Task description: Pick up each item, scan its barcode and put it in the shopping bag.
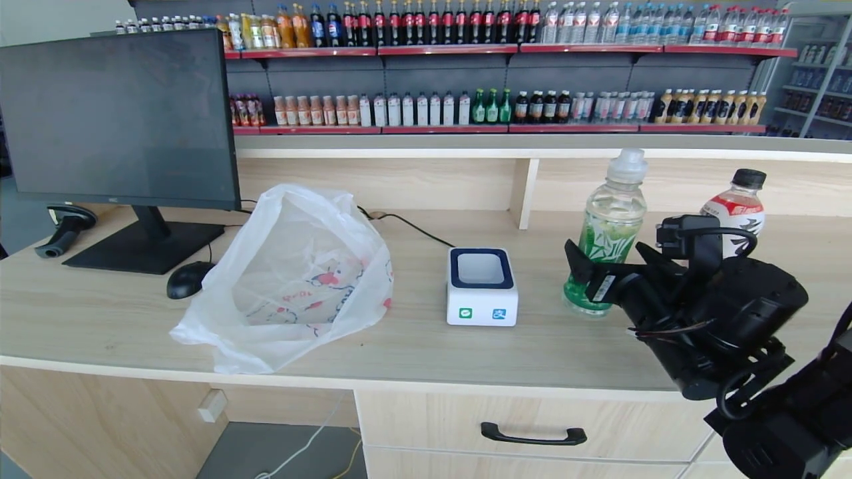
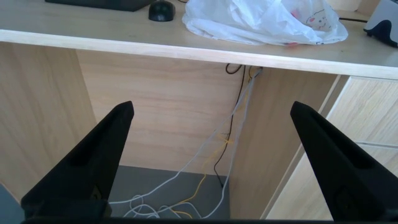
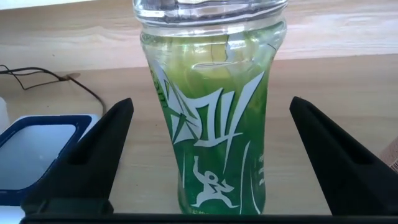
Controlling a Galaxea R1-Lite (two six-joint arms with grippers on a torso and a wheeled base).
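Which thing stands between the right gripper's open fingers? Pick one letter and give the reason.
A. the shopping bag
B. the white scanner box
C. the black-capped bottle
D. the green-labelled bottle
D: in the right wrist view the green-labelled bottle stands upright on the counter between the spread fingers of the right gripper, with a gap on each side.

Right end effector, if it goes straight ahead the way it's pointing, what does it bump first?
Most likely the green bottle: it stands right ahead of the right end effector, centred between its open fingers. How near is hard to judge.
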